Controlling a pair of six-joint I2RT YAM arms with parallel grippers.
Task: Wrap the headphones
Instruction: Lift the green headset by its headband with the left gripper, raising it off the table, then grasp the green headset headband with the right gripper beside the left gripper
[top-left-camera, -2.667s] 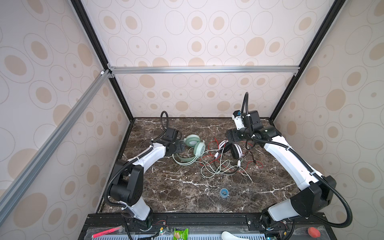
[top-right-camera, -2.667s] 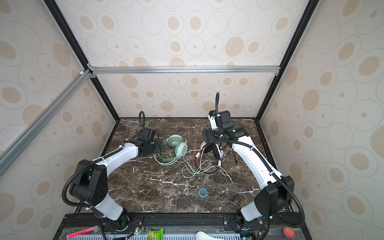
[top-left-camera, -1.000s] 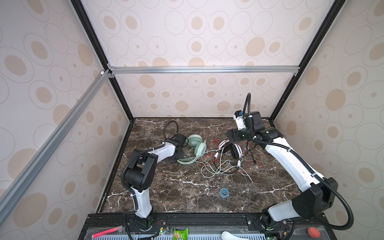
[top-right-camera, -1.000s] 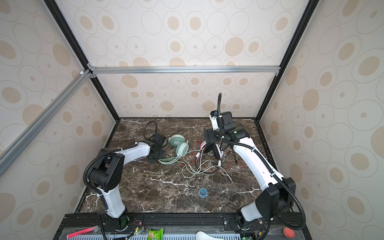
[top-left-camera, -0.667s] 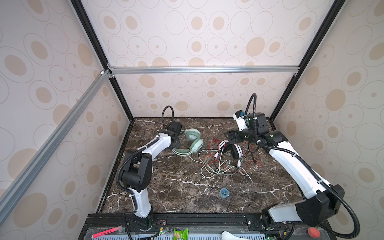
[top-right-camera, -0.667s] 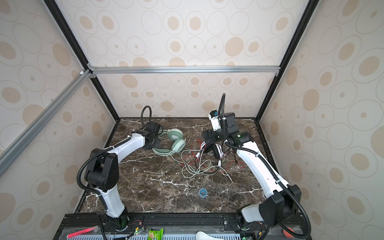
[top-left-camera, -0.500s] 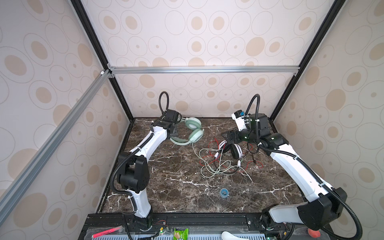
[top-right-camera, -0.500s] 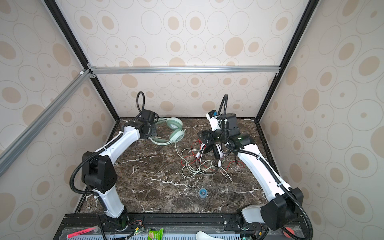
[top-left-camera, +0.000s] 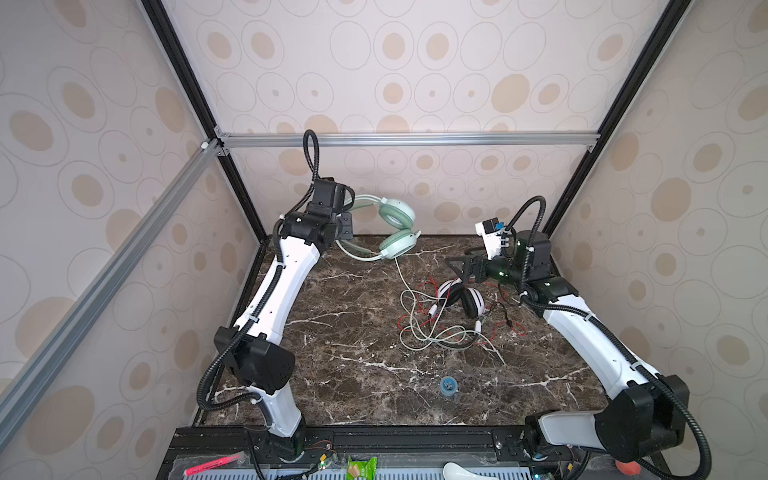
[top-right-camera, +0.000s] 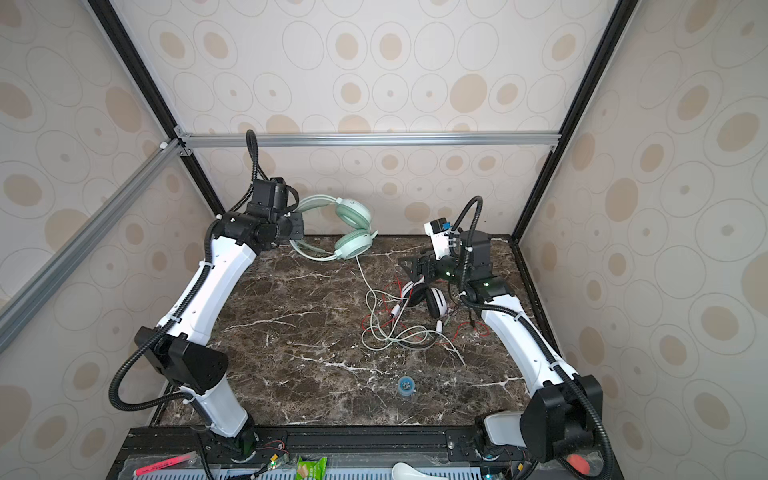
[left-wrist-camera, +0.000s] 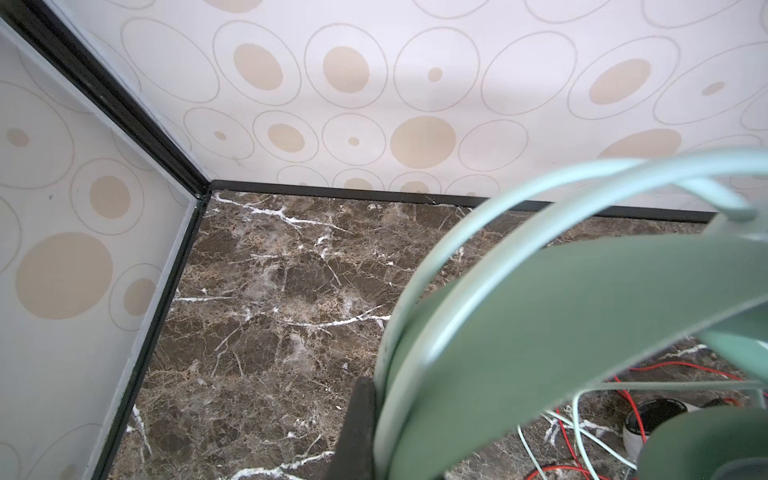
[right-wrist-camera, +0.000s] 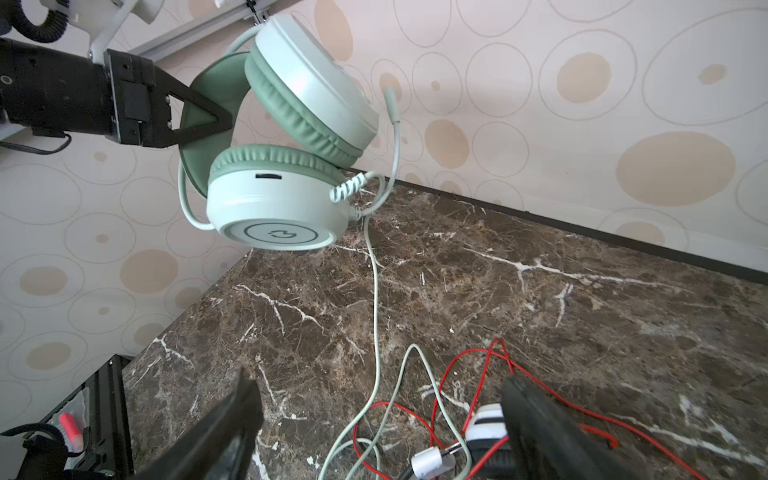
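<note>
Hanging aloft by its headband in the clamped left gripper, the mint headset trails its cord down to the table beside the wide-open right gripper, the nearer one.

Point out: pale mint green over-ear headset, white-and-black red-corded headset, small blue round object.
Mint green headset (right-wrist-camera: 276, 232): right wrist view, logo-ringed earcup shell.
White-and-black headset (top-left-camera: 473, 302): a top view, earcup.
Small blue round object (top-left-camera: 448, 385): a top view, centre.

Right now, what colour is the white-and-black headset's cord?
Red; the cord shows best in the right wrist view.
</note>
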